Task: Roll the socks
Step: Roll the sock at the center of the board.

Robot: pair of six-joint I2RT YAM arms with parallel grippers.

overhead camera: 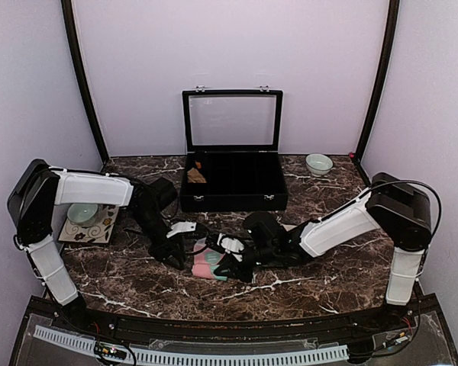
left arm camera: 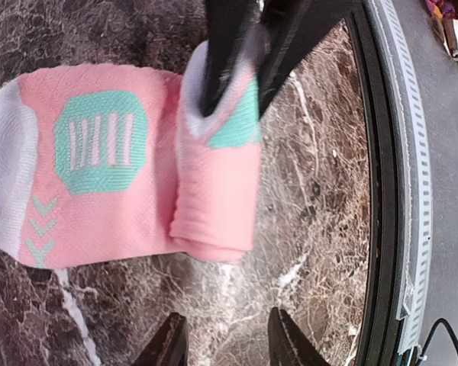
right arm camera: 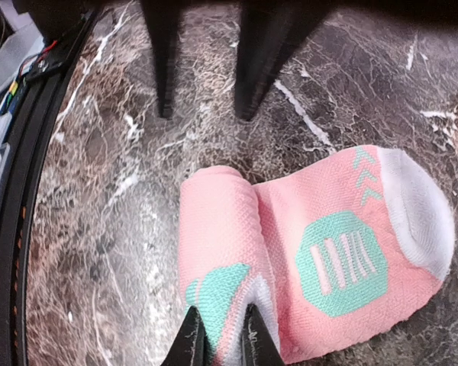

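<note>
left arm: rises from its base at the near-left corner and folds at a high elbow. It then reaches rightward and slopes down to the marble table (overhead camera: 320,267), wrist tipped toward the top.
left gripper (left arm camera: 227,329): fingers spread with nothing between them; bare marble shows in the gap. It sits just beyond one end of the roll and touches no fabric.
right arm: rises at the near-right corner with a high elbow. The forearm stretches low and leftward to meet the left arm near the front middle of the table.
right gripper (right arm camera: 223,332): fingers pressed together on the pink sock (left arm camera: 99,168), pinching the mint-and-white end of its rolled part.
sock, place: on the marble between the two grippers. One end is rolled into a tube lying crosswise. The right gripper is at one end of the tube and the left gripper faces it past the other end.
sock, flat part: the mint badge and white toe extend sideways from the roll, away from both sets of fingers.
beyond the hands: a black case (overhead camera: 233,183), lid raised, with a tan bundle (overhead camera: 196,175) in its left compartment.
far right of the hands: a pale bowl (overhead camera: 318,164).
</note>
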